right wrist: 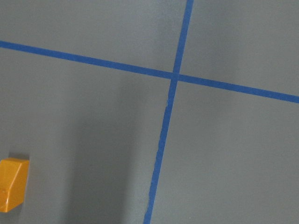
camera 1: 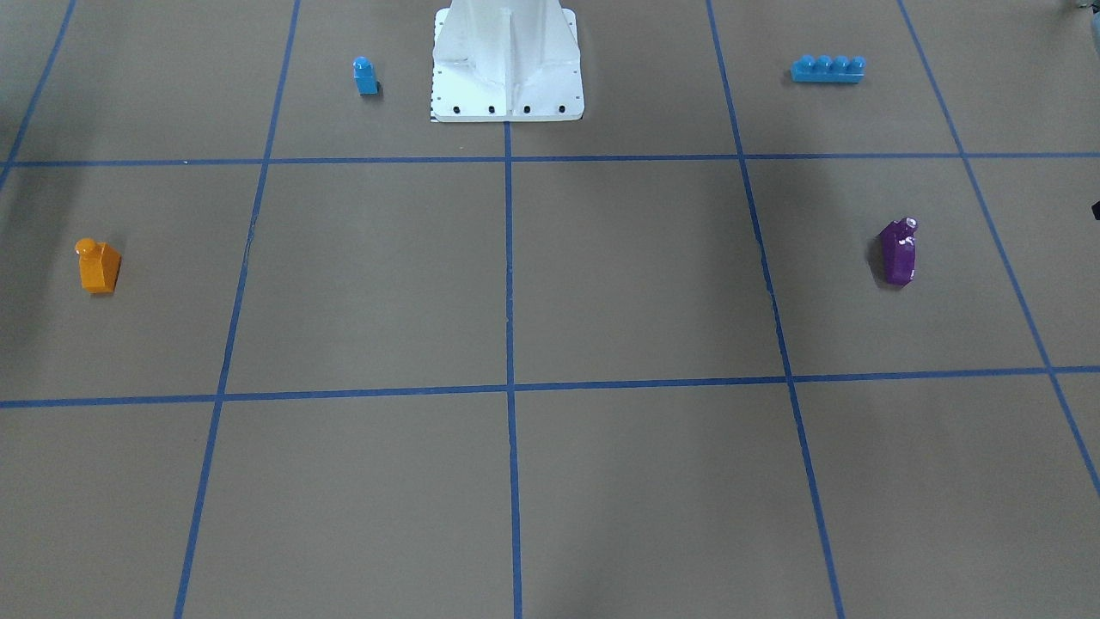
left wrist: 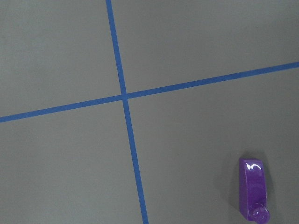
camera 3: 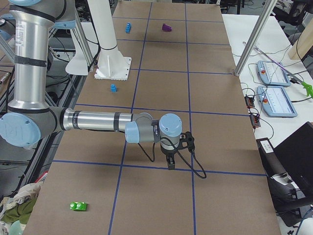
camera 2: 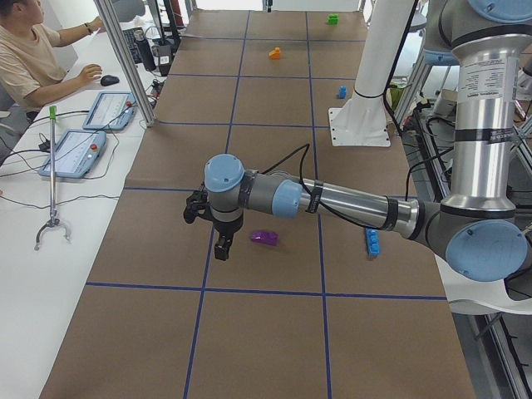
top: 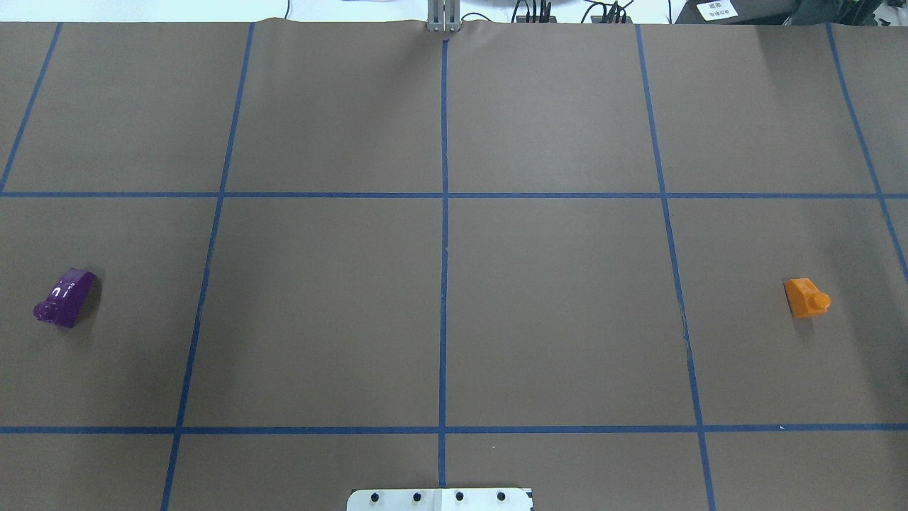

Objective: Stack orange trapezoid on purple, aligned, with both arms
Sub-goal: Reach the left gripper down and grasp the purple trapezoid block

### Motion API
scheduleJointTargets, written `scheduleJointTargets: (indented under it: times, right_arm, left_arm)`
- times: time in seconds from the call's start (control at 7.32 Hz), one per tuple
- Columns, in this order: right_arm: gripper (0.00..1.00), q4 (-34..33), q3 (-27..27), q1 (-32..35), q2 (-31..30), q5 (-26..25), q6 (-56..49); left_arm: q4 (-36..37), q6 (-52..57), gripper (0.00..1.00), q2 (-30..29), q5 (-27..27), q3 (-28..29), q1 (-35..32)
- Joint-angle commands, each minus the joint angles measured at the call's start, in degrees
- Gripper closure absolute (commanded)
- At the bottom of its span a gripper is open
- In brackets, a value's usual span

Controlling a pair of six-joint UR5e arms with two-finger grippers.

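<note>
The orange trapezoid (camera 1: 99, 266) lies on the brown table on the robot's right side, also in the overhead view (top: 805, 297) and at the right wrist view's lower left edge (right wrist: 11, 184). The purple block (camera 1: 898, 252) lies on the robot's left side (top: 64, 297) and shows low right in the left wrist view (left wrist: 252, 193). My left gripper (camera 2: 223, 248) hangs above the table just beside the purple block (camera 2: 265, 238). My right gripper (camera 3: 170, 162) hangs over the table's right end. I cannot tell whether either gripper is open or shut. Neither holds a block.
A small blue single-stud block (camera 1: 365, 76) stands near the white robot base (camera 1: 507, 86). A long blue four-stud brick (camera 1: 828, 69) lies behind the purple block. A green block (camera 3: 78, 206) lies at the right end. An operator (camera 2: 33, 58) sits at the side desk.
</note>
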Motion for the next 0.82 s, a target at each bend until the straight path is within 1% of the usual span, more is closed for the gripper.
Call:
scheduleJointTargets:
  times: [0.0, 0.41, 0.55, 0.68]
  right_arm:
    - [0.00, 0.2, -1.7, -1.7, 0.9, -0.1, 2.3]
    - [0.00, 0.3, -1.0, -3.4, 2.2, 0.0, 2.4]
    - [0.00, 0.4, -1.0, -4.8, 2.7, 0.0, 4.1]
    - [0.00, 0.6, -0.9, -7.0, 3.1, 0.0, 7.9]
  left_arm:
    - [1.2, -3.0, 0.00, -2.0, 0.5, 1.0, 0.2]
    - [0.7, -5.3, 0.00, -1.3, -0.1, 3.0, 1.1]
    - [0.6, -7.0, 0.00, -1.8, -0.1, 2.8, 5.9]
    - [-1.4, -17.5, 0.00, -3.8, 0.5, 3.6, 14.6]
